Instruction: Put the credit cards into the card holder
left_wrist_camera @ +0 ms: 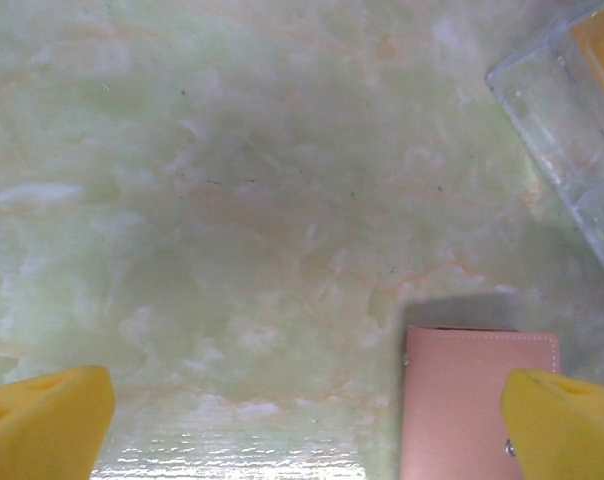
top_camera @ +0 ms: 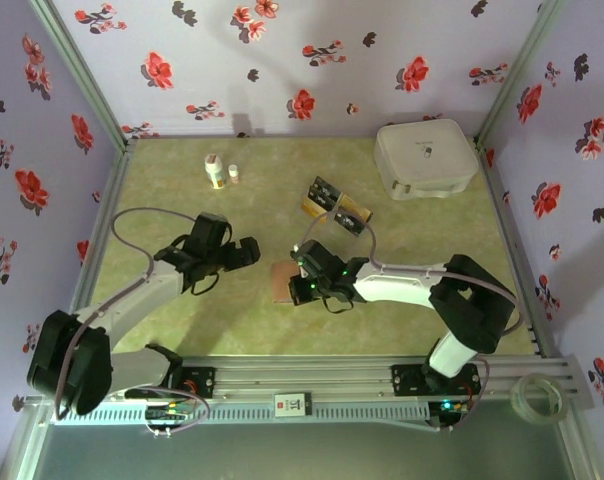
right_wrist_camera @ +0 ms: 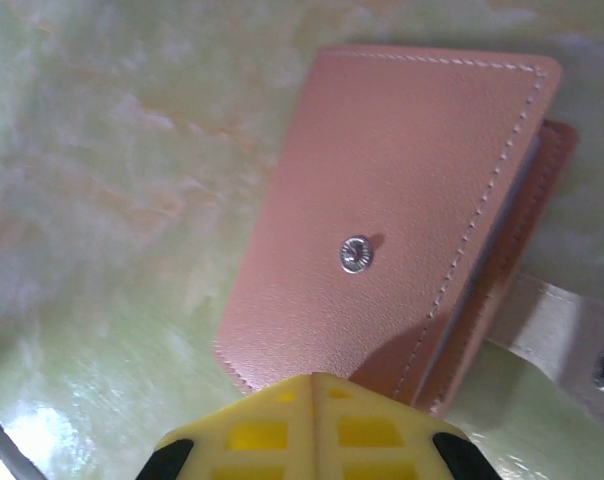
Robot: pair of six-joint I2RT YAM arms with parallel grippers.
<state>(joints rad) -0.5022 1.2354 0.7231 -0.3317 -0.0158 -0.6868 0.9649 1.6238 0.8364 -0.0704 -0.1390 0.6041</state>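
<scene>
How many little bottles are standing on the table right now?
2. The taller bottle stands at the back left of the table; the smaller bottle stands just right of it. I can't rule out hidden ones.

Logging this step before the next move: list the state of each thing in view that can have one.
card holder, folded over, flat on the table, snap strap unfastened
credit cards, sitting in the clear tray
left gripper, open, above the table beside the card holder
right gripper, shut, tips at the card holder's near edge
white case, closed
</scene>
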